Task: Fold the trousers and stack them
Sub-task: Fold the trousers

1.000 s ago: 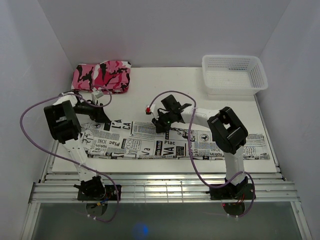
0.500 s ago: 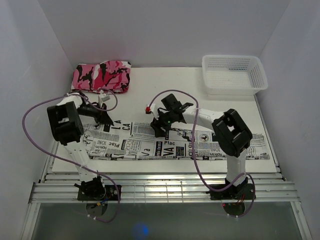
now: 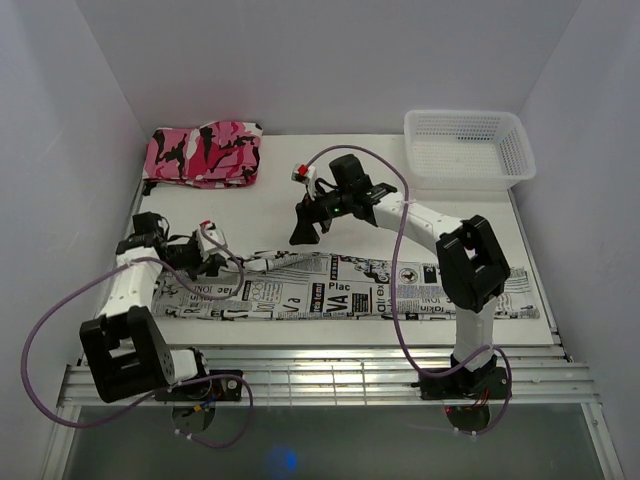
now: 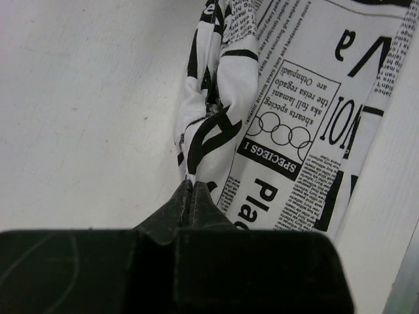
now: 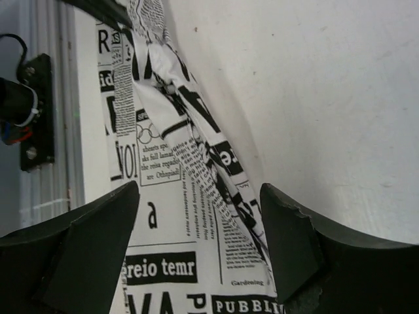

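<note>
Left pincer (image 4: 192,188) closed tight, nipping a bunched fold of the trousers (image 4: 288,111) at their end. Right pincer (image 5: 200,196) wide open, empty, above the trousers on the bench (image 5: 314,78).

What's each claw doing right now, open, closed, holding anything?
Left claw: closed, pinching a bunched fold of the trousers.
Right claw: open, holding nothing, raised above the trousers.

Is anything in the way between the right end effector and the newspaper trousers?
Nothing visible is in the way. The right end effector hangs open near the far edge of the newspaper-print trousers, holding nothing, and its wrist view shows cloth and white table below.
</note>
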Robot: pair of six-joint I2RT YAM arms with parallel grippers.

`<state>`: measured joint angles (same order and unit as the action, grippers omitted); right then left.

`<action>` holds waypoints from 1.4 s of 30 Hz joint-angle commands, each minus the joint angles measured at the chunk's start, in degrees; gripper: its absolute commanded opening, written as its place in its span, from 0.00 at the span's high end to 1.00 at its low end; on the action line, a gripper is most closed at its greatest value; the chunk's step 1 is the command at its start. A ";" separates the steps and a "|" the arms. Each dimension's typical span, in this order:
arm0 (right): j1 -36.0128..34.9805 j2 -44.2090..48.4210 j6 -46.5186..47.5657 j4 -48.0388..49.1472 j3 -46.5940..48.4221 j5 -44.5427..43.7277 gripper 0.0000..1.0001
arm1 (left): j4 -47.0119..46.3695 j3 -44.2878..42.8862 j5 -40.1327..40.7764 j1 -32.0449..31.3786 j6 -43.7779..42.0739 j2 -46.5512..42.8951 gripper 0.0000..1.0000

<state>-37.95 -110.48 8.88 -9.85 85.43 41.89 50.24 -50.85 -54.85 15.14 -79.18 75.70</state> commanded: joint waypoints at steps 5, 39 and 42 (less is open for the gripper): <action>-1.51 -4.13 -14.24 9.14 -0.88 8.47 0.26 | -10.51 17.95 2.63 -0.37 -10.37 -14.70 1.00; -15.31 -14.06 -48.08 43.16 -9.14 -2.25 0.40 | -11.83 17.54 0.01 -0.37 0.87 -14.70 1.00; -15.31 -14.77 -48.61 43.51 -8.44 -3.91 0.38 | -11.65 17.98 -0.17 -0.37 -0.01 -15.58 1.00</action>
<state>-53.41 -124.84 -38.06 29.10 73.84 40.12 37.32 -31.51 -52.07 14.87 -79.02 61.43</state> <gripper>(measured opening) 0.613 0.017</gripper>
